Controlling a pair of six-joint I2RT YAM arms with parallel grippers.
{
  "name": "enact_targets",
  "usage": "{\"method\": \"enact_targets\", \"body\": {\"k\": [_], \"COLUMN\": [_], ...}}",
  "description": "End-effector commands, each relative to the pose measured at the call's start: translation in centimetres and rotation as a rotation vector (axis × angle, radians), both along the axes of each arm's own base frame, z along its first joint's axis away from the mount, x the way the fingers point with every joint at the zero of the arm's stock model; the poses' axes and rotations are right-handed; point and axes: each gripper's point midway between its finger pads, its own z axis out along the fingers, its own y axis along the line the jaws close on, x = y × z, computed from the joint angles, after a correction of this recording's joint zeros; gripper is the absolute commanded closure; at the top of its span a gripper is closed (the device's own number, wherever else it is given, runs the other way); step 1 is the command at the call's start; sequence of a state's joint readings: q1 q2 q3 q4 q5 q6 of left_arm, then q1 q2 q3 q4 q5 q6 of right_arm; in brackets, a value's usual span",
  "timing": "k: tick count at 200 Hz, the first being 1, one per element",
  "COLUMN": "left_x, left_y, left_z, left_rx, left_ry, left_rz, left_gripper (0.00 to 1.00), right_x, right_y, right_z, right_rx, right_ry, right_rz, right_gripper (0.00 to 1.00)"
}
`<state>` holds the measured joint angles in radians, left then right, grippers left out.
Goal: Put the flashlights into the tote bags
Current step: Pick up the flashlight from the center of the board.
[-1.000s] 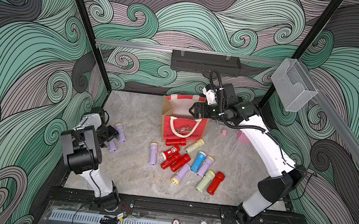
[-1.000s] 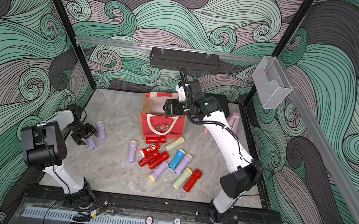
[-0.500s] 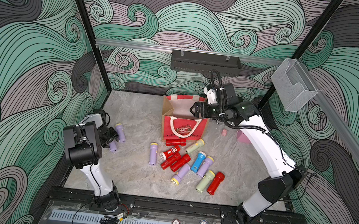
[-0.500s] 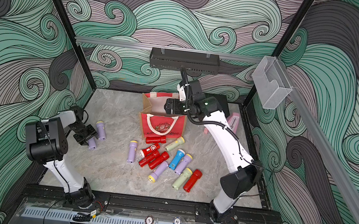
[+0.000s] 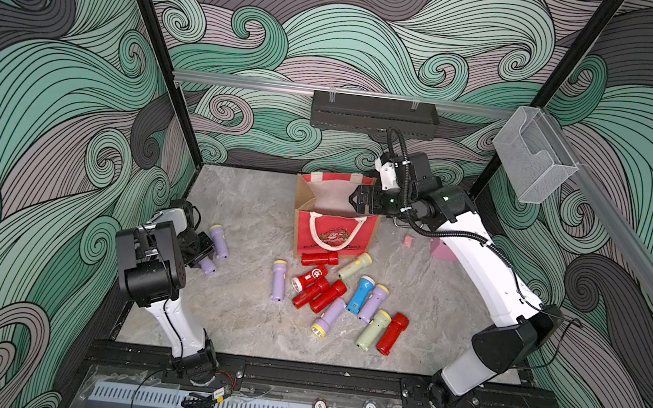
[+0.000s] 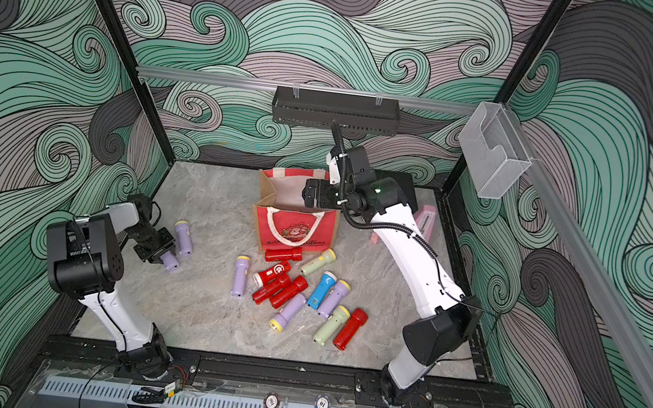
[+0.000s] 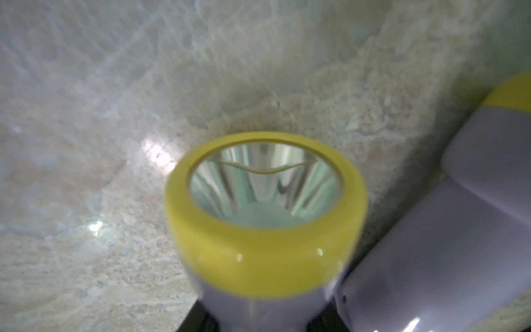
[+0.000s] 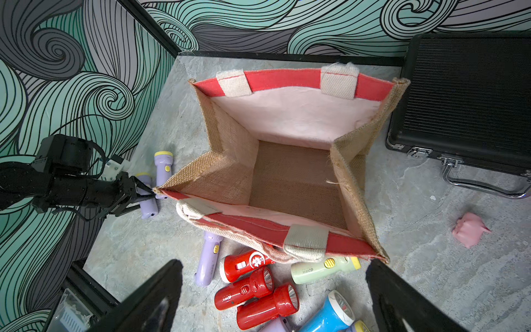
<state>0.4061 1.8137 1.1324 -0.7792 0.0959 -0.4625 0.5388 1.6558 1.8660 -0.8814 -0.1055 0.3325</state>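
Note:
The tote bag [image 5: 329,234] [image 6: 292,230] stands upright at the back middle, its mouth open and nothing inside past its tan wall [image 8: 230,138]. My right gripper [image 5: 358,200] [image 6: 311,193] [image 8: 273,287] hangs open over the bag's mouth, holding nothing. Several flashlights [image 5: 339,294] [image 6: 294,289] [image 8: 253,287] in red, lilac, pale green and blue lie in front of the bag. At the far left my left gripper [image 5: 206,256] [image 6: 158,251] [image 7: 263,322] is shut on a lilac, yellow-rimmed flashlight [image 6: 170,260] [image 7: 258,264] lying on the table. A second lilac flashlight [image 5: 219,241] [image 7: 445,244] lies right beside it.
A black hard case [image 8: 465,95] [image 6: 398,184] lies behind and right of the bag. A pink metronome [image 6: 425,220] and a pink scrap [image 8: 469,228] sit to the right. The left wall of the enclosure is close behind my left arm.
My left gripper's fingers have closed in on the lilac flashlight at the far left. The right arm has not moved.

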Motion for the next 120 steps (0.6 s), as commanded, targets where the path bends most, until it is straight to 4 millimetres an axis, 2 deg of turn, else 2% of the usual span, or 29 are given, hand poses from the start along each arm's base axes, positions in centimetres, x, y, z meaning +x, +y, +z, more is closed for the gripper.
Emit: {"method": "enact_targets", "body": {"k": [1,43,59,67,107,120], "left_x": [-1.0,-2.0,-2.2,-2.3,-2.7,-2.9], "left_y": [0.4,0.5,0.6,0.6,0.3,0.2], "left_z": [0.0,-0.3,-0.3,-0.3,-0.5,-0.5], "left_rx": [0.027,0.052,0.054,0.060,0.055,0.054], "left_ry": [0.017,0.046,0.050,0.048,0.046,0.050], "left_rz": [-0.006,0.000,0.004,0.003,-0.004,-0.006], "left_gripper": [0.67,0.69,0.59,0.58,0.58,0.62], "right_x": [-0.3,-0.3,-0.4,-0.5,-0.7,-0.7], "right_y": [-0.9,-1.5,-1.7,-1.8,-2.2,-2.4], "right_z": [0.8,0.9,0.9,0.9,0.9,1.0], "right_rx": [0.011,0.025,0.029,0.030,0.037,0.039], "right_ry": [-0.017,-0.019,-0.020,-0.019,-0.019,-0.021], "right_rz": [-0.031,-0.049,-0.053,-0.054,-0.065,-0.069], "right_gripper": [0.00,0.01,0.00,0.00,0.00,0.01]}}
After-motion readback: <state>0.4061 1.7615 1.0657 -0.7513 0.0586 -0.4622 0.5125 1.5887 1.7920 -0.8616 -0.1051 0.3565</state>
